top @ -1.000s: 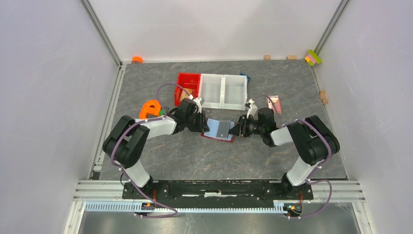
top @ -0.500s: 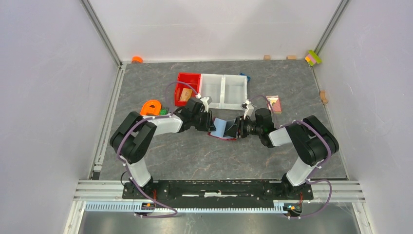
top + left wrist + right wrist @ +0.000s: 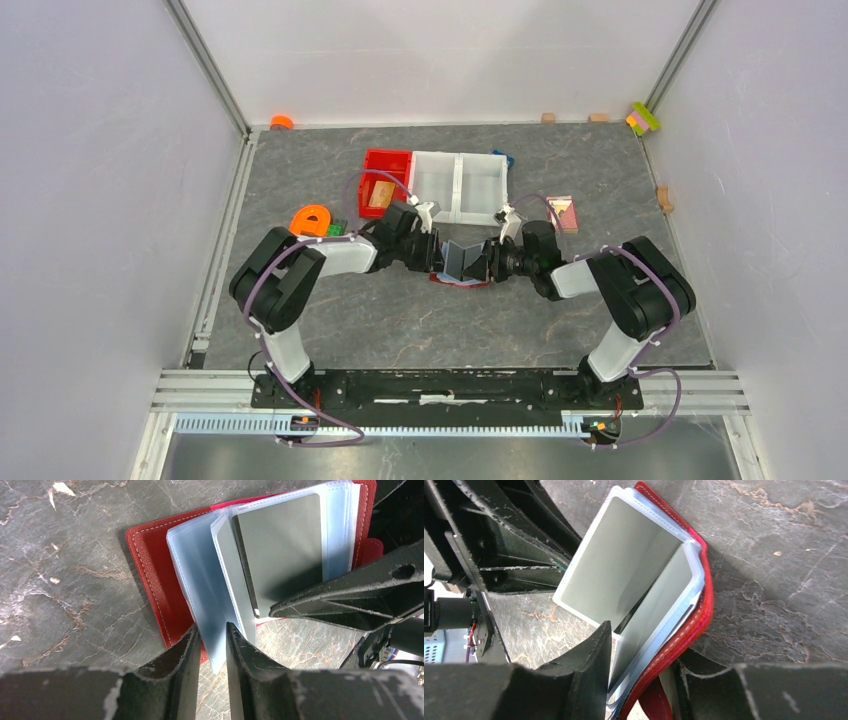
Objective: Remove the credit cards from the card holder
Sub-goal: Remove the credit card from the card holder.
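Just left of centre, a clear sleeve (image 3: 200, 580) is between the left gripper's parted fingers. The wallet (image 3: 460, 262) is held open at centre, with a grey card (image 3: 282, 555) sleeved inside. Its right edge is clamped by the right gripper (image 3: 488, 265).

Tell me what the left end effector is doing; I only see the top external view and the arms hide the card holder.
Observer: The left end effector has its parted fingers around one clear sleeve of the open card holder.
Operator: Any card showing?
Observer: A grey card sits in another sleeve.
Operator: And the right?
Observer: The right end effector straddles the sleeves and red cover; whether it grips, I cannot tell.
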